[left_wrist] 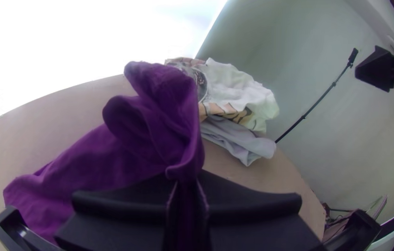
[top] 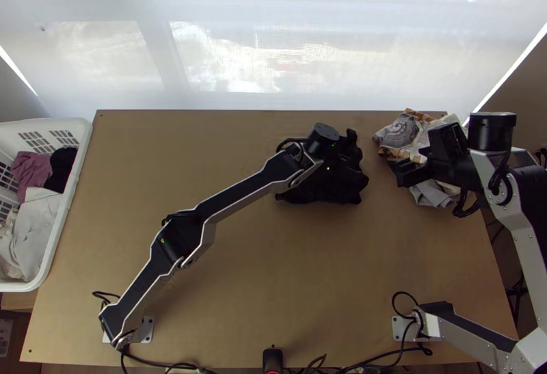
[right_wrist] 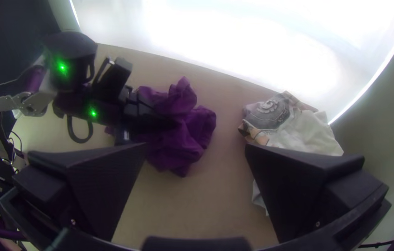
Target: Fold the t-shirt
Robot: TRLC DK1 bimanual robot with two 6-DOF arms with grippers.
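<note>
With the left gripper [left_wrist: 186, 186] closed on the t-shirt [left_wrist: 150, 139] bunched near the far edge of the table [top: 171, 141], we should lift gently before the empty, wide-open right gripper [right_wrist: 196, 148] pinches loose fabric.

There is one worktop [top: 273, 292] and one purple garment [left_wrist: 155, 135], bunched nearer its far edge than its near edge. Two arms make one left gripper [top: 335, 155] and one right gripper [top: 405, 172], with two fingers apiece, so four fingers in all. Near the far right corner, one pile [right_wrist: 301, 130] holds at least two garments; the overlaps hide the exact number. One white basket [top: 76, 158] at the left edge holds at least three cloths: one mauve [top: 31, 172], one black [top: 61, 167], one whitish [top: 34, 230].
</note>
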